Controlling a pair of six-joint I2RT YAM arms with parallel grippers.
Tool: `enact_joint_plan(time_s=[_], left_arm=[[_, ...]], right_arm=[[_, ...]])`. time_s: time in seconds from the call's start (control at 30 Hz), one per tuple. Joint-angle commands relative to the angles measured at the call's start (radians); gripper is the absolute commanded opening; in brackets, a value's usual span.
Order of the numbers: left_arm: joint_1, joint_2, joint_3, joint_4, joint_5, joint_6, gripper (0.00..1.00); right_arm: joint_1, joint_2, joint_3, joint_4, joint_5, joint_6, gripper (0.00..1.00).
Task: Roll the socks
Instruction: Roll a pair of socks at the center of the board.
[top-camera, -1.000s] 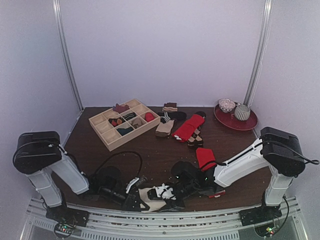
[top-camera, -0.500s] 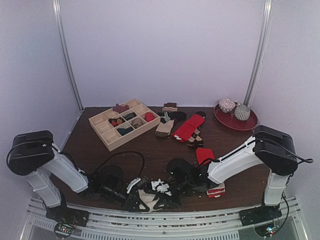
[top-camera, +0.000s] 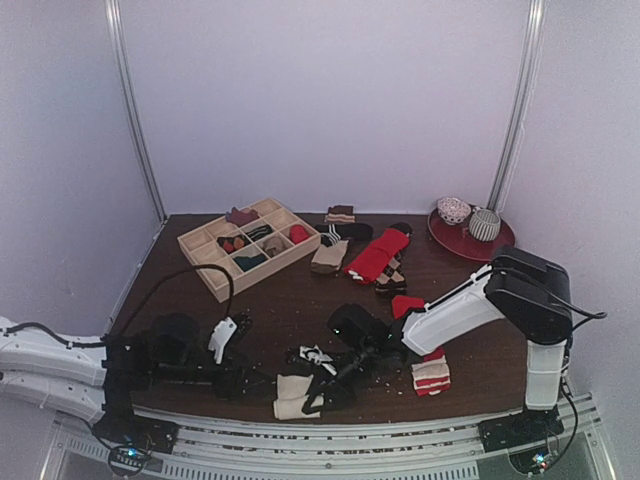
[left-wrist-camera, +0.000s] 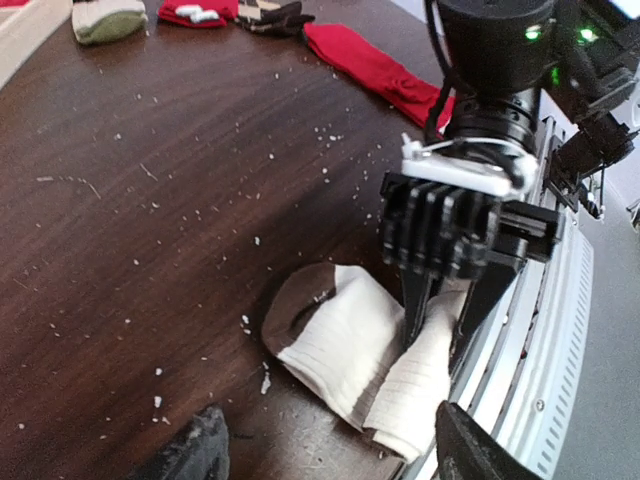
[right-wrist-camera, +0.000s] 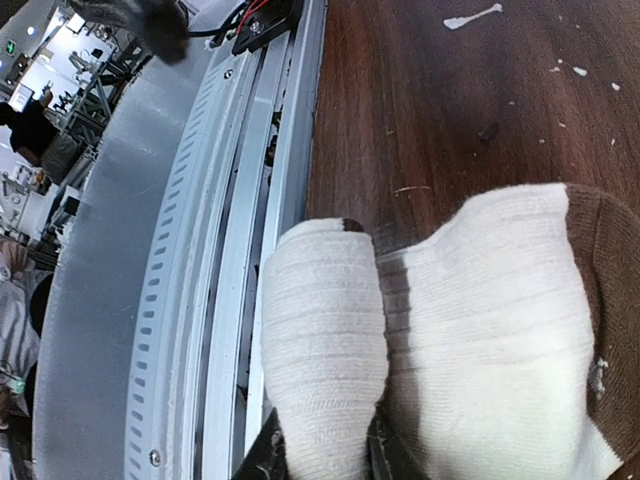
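left gripper (left-wrist-camera: 330, 425): fingers spread wide, nothing between them, low over table (left-wrist-camera: 150, 200), just short of cream sock. cream sock (left-wrist-camera: 345, 350): lies at front edge beside rail (left-wrist-camera: 545, 330), brown end toward table middle, white end folded up. right gripper (left-wrist-camera: 440, 335): closed, pinching that folded white end. red sock (top-camera: 432, 376): white-striped, stretched out flat on table further right, apart from cream sock.
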Motion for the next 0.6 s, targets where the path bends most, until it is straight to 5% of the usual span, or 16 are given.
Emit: enact_joint_plan(time_s=[0.0,0.37,0.57], left_arm=[[-0.038,-0.085,-0.098,0.193,-0.064,0.145,0.67],[-0.158,0.299,-0.032,0.499,0.041,0.308,0.68],[-0.177,0.415,-0.001,0.505,0.070,0.341,0.69]], right_arm=[[-0.045,0.095,-0.022,-0.244,0.035,0.123,0.20],[-0.080,0.151,0.067,-0.388,0.019,0.201,0.20],[-0.084,0.168,0.092,-0.426,0.024,0.184,0.20]])
